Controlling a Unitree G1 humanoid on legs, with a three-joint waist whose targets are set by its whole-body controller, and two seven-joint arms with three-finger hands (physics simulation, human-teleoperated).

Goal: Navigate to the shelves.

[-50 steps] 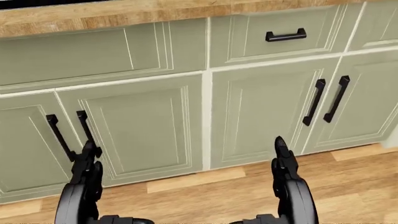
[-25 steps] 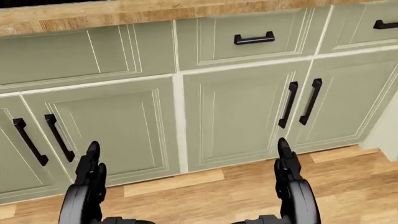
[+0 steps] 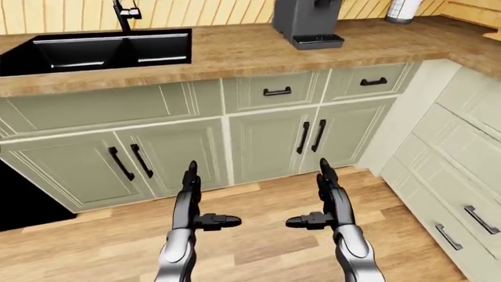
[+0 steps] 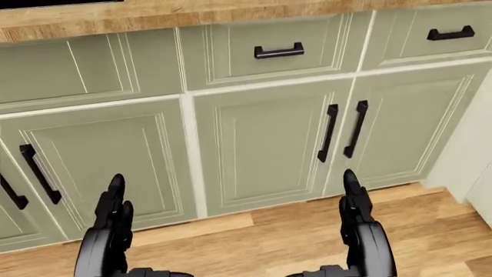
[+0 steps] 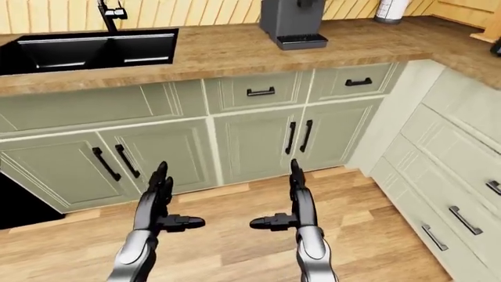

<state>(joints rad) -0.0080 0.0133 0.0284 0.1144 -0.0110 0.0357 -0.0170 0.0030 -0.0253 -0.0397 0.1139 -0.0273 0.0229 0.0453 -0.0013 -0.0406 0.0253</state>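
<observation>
No shelves show in any view. I face sage-green base cabinets [image 3: 266,141] under a wooden counter [image 3: 235,53]. My left hand [image 3: 192,200] and right hand [image 3: 325,197] are held out low over the wood floor, both open, fingers straight and thumbs pointing inward, holding nothing. The head view shows only the upper parts of the left hand [image 4: 113,199] and right hand [image 4: 352,196] before the cabinet doors.
A black sink [image 3: 101,50] with a faucet [image 3: 124,12] sits at the counter's left. A dark coffee machine [image 3: 305,22] stands near its middle. The counter turns a corner at right, with drawers [image 3: 462,176] running down the right side. A dark gap [image 3: 23,200] lies lower left.
The whole head view has slid left: the cabinets and handles moved leftward in the picture, so the camera moved sideways to the right. Both hands keep the same open pose.
</observation>
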